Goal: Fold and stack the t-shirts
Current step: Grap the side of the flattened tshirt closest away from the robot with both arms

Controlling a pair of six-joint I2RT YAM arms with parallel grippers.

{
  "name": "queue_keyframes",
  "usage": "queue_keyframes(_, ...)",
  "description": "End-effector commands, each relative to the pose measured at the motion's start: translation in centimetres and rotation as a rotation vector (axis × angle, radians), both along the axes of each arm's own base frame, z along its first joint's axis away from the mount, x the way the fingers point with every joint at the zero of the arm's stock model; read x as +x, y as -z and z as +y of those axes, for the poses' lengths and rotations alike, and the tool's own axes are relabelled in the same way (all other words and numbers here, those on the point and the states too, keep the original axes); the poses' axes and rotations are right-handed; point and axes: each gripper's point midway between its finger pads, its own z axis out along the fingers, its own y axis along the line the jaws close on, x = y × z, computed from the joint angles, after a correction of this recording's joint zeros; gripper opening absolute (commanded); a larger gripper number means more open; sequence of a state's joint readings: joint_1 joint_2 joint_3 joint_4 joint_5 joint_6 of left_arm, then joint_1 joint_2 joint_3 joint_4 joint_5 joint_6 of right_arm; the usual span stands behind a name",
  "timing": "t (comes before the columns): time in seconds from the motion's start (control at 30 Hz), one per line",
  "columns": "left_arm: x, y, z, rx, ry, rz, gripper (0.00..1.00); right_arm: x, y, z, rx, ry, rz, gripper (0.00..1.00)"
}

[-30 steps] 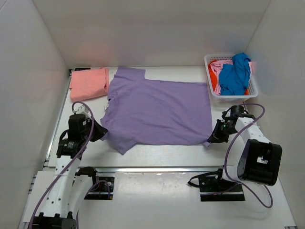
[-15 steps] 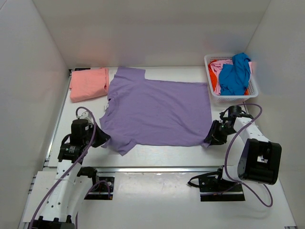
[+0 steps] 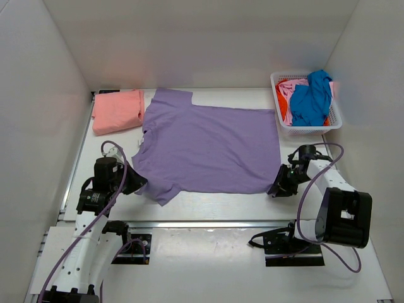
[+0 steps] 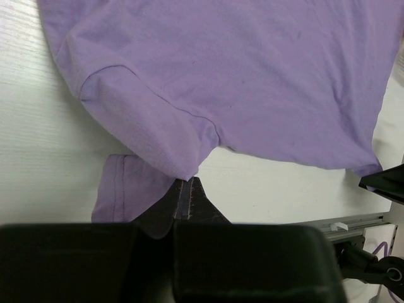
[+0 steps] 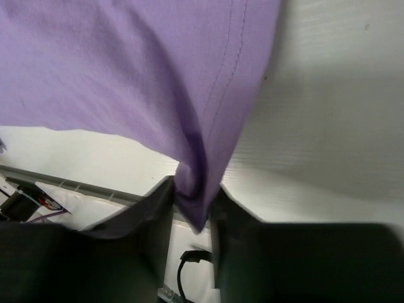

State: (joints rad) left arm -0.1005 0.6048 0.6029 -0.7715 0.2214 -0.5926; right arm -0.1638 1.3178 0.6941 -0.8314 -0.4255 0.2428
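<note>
The table (image 3: 208,201) bears everything. The purple shirt (image 3: 208,148) lies spread flat between the two grippers and stretches away ahead of both sets of fingers. The basket (image 3: 307,130) stands well beyond the right fingers, a blue shirt (image 3: 310,101) heaped in it over an orange-red shirt (image 3: 281,100) and a pink shirt (image 3: 288,117). The salmon shirt (image 3: 117,110) lies folded well beyond the left fingers, just beside the purple shirt's far sleeve. The left gripper (image 4: 184,190) has its fingers pressed together on the near sleeve, which folds under itself just ahead of the tips. The right gripper (image 5: 192,197) pinches the near hem corner, the cloth bunched in the narrow gap between its fingers.
</note>
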Motion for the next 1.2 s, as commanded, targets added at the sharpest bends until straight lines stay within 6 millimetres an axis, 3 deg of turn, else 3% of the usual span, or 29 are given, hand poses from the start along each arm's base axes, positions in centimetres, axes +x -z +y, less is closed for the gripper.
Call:
queue_keyframes(0.0, 0.5, -1.3, -0.5, -0.025, 0.015, -0.045, 0.0, 0.4, -0.6, 0.6, 0.033, 0.031, -0.032, 0.17)
queue_keyframes(0.1, 0.5, -1.2, -0.3, -0.014, 0.015, -0.05, 0.0, 1.1, -1.1, 0.1, 0.001, 0.052, -0.067, 0.0)
queue_keyframes(0.27, 0.5, -1.7, -0.1, 0.008, 0.011, -0.05, 0.0, 1.2, -2.1, -1.4, -0.088, 0.065, -0.066, 0.0)
queue_keyframes(0.43, 1.6, -4.2, 1.3, 0.105, 0.013, -0.056, 0.0, 0.3, -2.1, -1.8, -0.16, 0.011, -0.015, 0.0)
queue_keyframes(0.47, 2.4, -6.9, 1.5, 0.127, 0.02, -0.109, 0.0, -0.2, -1.7, -1.8, -0.164, 0.0, 0.0, 0.0)
queue_keyframes(0.6, 4.1, -9.3, 1.6, 0.142, 0.025, -0.155, 0.0, 0.3, -1.9, -1.7, -0.133, 0.005, -0.02, 0.0)
queue_keyframes(0.93, 9.8, -8.3, 1.4, 0.098, 0.038, -0.139, 0.0, 3.2, -3.3, -2.2, -0.091, -0.026, -0.017, 0.0)
queue_keyframes(1.13, 13.0, -7.9, 1.8, 0.081, 0.022, -0.145, 0.0, 5.2, -3.5, -2.5, -0.077, -0.028, -0.007, 0.0)
queue_keyframes(1.17, 13.5, -7.4, 2.7, 0.085, 0.0, -0.131, 0.0, 5.6, -3.5, -2.6, -0.077, -0.026, 0.002, 0.0)
